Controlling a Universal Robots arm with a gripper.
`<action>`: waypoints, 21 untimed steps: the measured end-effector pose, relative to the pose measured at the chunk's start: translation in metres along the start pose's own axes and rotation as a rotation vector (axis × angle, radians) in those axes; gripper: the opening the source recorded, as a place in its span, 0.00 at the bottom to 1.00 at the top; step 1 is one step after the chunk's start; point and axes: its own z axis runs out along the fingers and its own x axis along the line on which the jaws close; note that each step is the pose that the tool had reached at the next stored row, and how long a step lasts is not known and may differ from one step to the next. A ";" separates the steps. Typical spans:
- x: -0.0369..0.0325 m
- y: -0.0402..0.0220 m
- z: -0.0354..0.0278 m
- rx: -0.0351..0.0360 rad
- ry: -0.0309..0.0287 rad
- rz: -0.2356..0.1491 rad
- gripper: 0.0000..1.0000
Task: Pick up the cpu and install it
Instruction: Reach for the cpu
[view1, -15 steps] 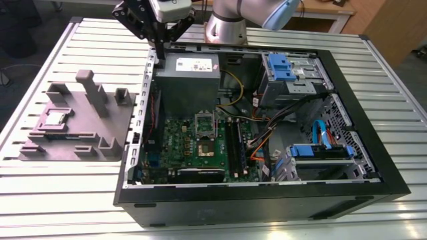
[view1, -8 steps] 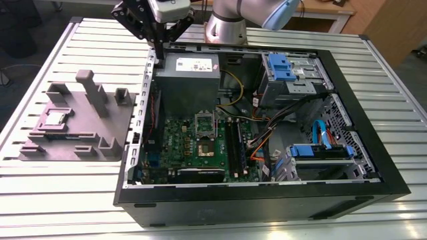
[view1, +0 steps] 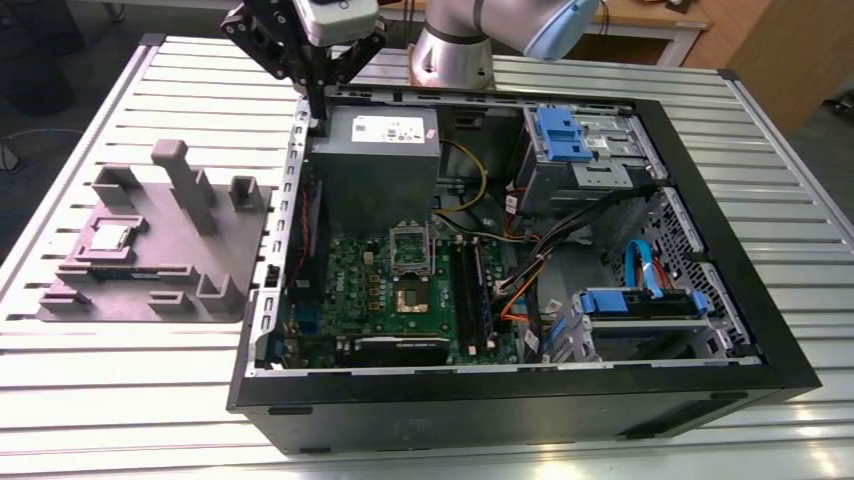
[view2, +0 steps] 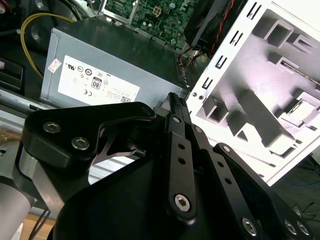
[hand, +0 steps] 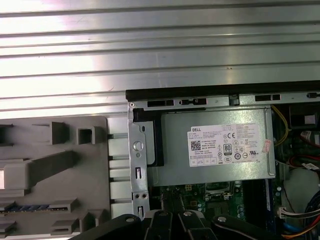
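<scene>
- The gripper hangs over the computer case's corner, pressed together and holding nothing.
- The cpu lies well apart from it — on the grey fixture.

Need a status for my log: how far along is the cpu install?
Done: nothing visible yet. The cpu lies on the grey fixture outside the case. In hand: nothing; the claw is shut and empty at the case's edge, by the power supply. Left: both pickup and seating on the motherboard.
</scene>
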 end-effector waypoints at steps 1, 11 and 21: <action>0.0002 0.0000 0.0001 0.0000 0.0000 0.000 0.10; 0.0025 -0.0002 0.0010 -0.0002 -0.0002 0.000 0.10; 0.0044 -0.0004 0.0010 0.0000 0.0000 0.000 0.10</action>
